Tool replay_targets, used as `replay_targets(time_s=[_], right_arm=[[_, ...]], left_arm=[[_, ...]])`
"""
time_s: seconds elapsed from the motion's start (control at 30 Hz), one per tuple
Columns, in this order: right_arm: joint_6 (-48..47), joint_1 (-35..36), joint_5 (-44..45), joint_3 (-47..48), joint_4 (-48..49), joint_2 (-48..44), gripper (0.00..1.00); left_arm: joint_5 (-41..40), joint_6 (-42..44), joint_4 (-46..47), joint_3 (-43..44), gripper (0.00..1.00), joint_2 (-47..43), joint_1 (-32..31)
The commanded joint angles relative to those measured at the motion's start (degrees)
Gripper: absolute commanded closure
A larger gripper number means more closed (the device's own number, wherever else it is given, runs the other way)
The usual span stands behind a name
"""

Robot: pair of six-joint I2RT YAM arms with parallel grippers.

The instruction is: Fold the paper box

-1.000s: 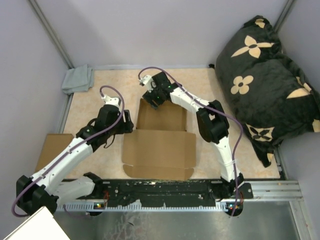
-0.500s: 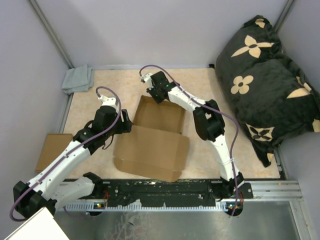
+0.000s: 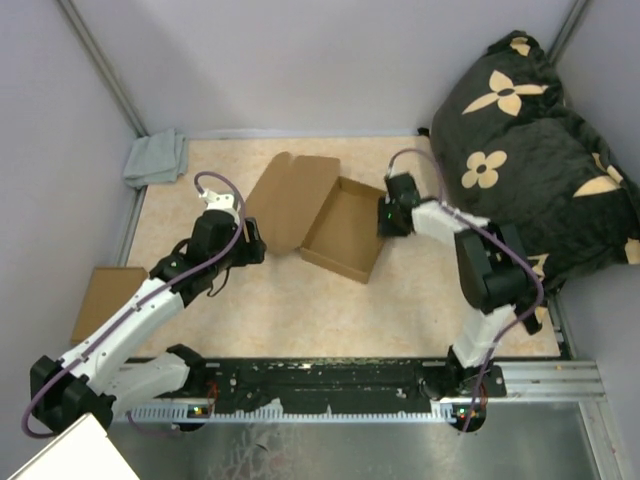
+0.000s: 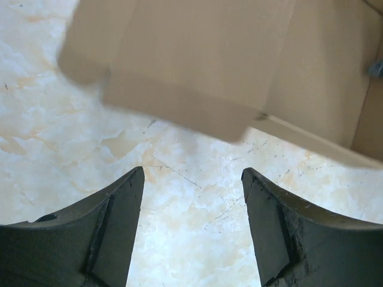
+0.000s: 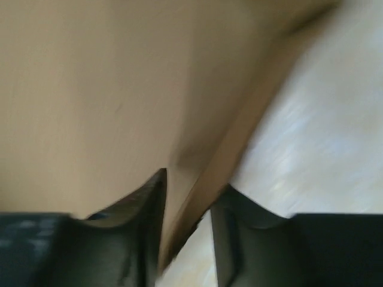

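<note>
- Grey walls on three sides, with a metal rail along the near edge at 6 o'clock.
- Beige marbled table across the middle of the overhead view, both arm bases bolted at its 6 o'clock edge.
- Black cushion with beige flower motifs, slumped at 2 to 3 o'clock and hanging partly past the table's right edge.
- Paper box close to the table's centre, a little toward 12 o'clock, and turned askew to the table edges. Shallow open tray on its 3 o'clock side; flat lid panel hinged off the tray toward 10 o'clock. In the left wrist view, the lid's near edge blurred, with a soft shadow on the marble beneath it.
- Smaller cardboard piece lying flat at 8 o'clock beside the table's left edge, one corner hidden under the left arm.
- Grey cloth bunched in the far corner at 10 to 11 o'clock, well apart from the box.
- Left gripper at the box's 9 o'clock side, near the lid panel but not touching it. Fingers spread wide over bare marble, nothing between them.
- Right gripper at the tray's 3 o'clock wall. Fingers drawn close together, pinching the thin cardboard wall between them; the right wrist view is heavily blurred.
</note>
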Motion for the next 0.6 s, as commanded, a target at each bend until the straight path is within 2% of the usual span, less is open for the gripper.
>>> replay_targets(time_s=[0.0, 0.03, 0.07, 0.1, 0.23, 0.4, 0.57], right_arm=[[7.9, 18.0, -10.2, -13.3, 10.6, -16.1, 0.53], [7.9, 22.6, -9.2, -14.0, 9.9, -17.7, 0.39], [8.0, 26.3, -7.7, -13.8, 8.1, -18.8, 0.33], [8.5, 29.4, -5.9, -13.8, 6.7, -19.5, 0.31], [11.2, 32.7, -3.2, -15.4, 3.6, -24.1, 0.3], [9.8, 32.3, 7.4, -15.8, -2.8, -29.7, 0.27], [9.1, 32.0, 9.1, -16.0, -3.0, -31.9, 0.25]], left_arm=[[1.3, -0.1, 2.4, -0.1, 0.27, 1.1, 0.1], [1.8, 0.0, 2.3, 0.0, 0.27, 1.2, 0.2], [2.1, 0.1, 2.3, 0.1, 0.27, 1.4, 0.2], [2.3, 0.1, 2.1, 0.2, 0.27, 1.3, 0.2], [2.8, 0.1, 2.3, -0.3, 0.27, 0.7, 0.2], [2.1, -0.3, 2.4, -1.1, 0.27, 0.0, 0.2], [2.0, -0.5, 1.9, -0.9, 0.27, -0.4, 0.2]])
